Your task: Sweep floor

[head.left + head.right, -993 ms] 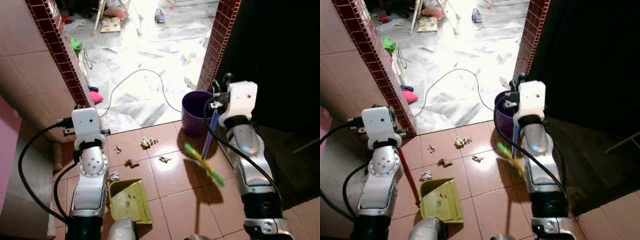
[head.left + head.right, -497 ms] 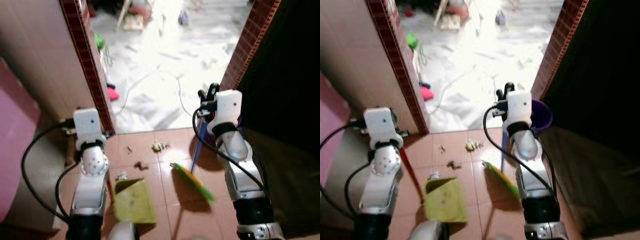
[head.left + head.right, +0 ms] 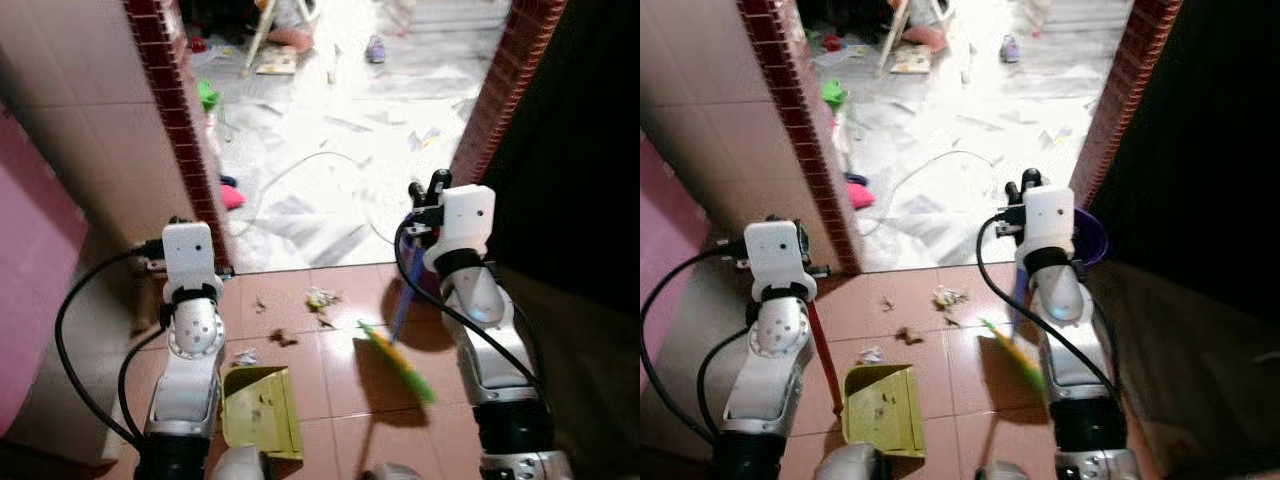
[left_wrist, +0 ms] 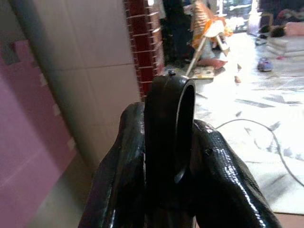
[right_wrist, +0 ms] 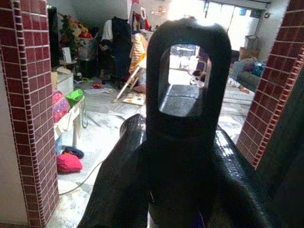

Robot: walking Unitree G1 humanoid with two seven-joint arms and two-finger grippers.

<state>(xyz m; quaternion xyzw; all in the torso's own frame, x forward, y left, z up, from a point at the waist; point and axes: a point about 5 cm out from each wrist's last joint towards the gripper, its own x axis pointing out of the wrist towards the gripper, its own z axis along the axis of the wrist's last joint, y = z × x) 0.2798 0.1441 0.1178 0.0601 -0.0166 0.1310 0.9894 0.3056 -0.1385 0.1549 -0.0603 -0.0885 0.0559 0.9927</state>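
here, by label:
left pincer (image 4: 166, 156): clenched on the dustpan's handle (image 3: 823, 355)
right pincer (image 5: 183, 142): clenched on the broom's handle (image 3: 403, 300)
dustpan (image 3: 261, 410): on the tiled floor (image 3: 330, 370)
debris (image 3: 320, 298): by the doorway edge

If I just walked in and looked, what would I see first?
Probably the yellow-green dustpan lying on the reddish tiles by the left arm, with scraps of litter scattered in front of it. The right pincer is shut on a broom handle, and the bright green broom head hangs over the tiles next to a purple bin. Beyond the brick doorway, a sunlit white floor with a cable snaking across it catches the eye.
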